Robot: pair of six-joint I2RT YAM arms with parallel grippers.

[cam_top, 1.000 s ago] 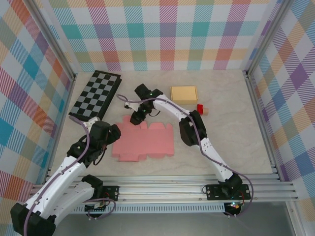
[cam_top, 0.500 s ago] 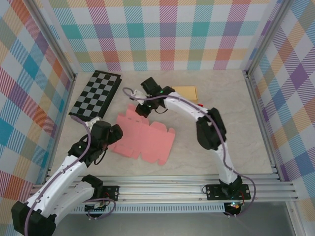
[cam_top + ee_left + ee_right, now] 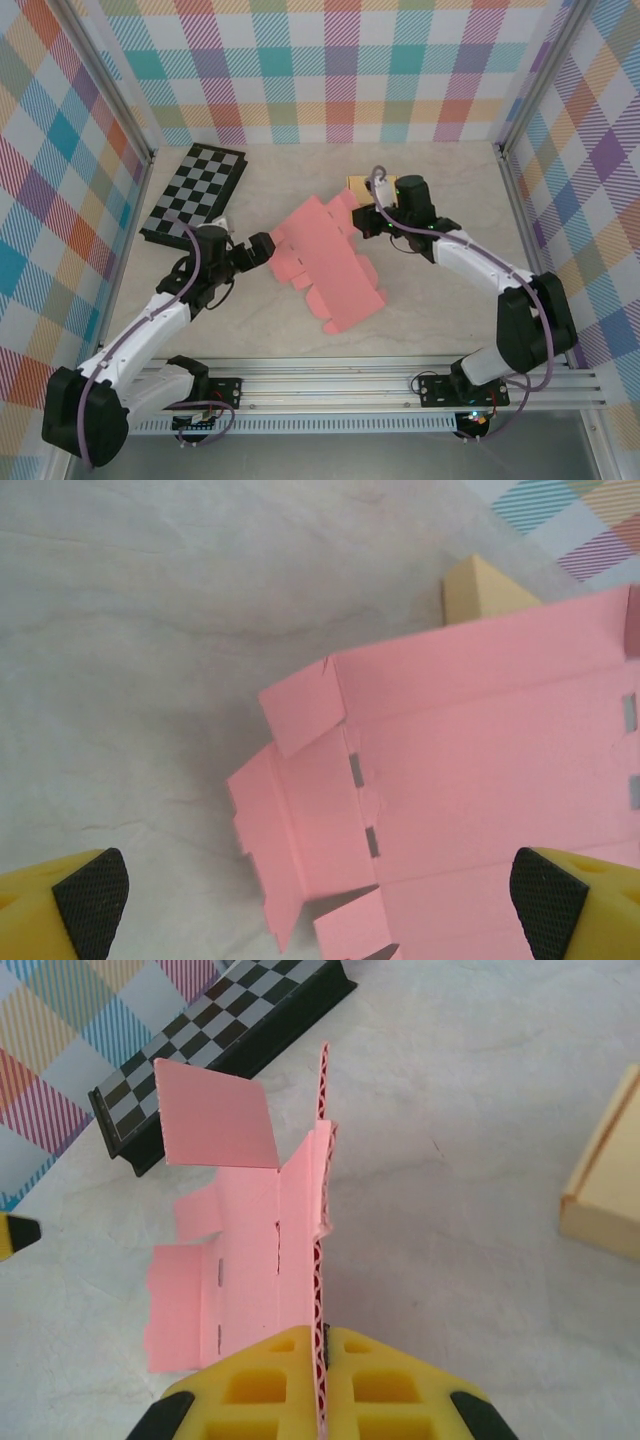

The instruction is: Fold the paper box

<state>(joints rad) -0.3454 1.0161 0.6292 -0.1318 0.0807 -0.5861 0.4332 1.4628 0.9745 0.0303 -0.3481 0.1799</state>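
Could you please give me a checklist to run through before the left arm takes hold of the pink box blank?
1. Grip: the right gripper is shut on the edge of the pink box blank: ok.
2. Opening: the left gripper is wide open: ok.
3. Aim: the blank's near flaps sit ahead of the left gripper, between its fingertips in the left wrist view: ok.
4. Contact: whether the left gripper touches the blank: cannot tell.
5. Clearance: the checkerboard lies apart from the blank: ok.
6. Folding: panels raised into walls: not ok, the blank is mostly flat.
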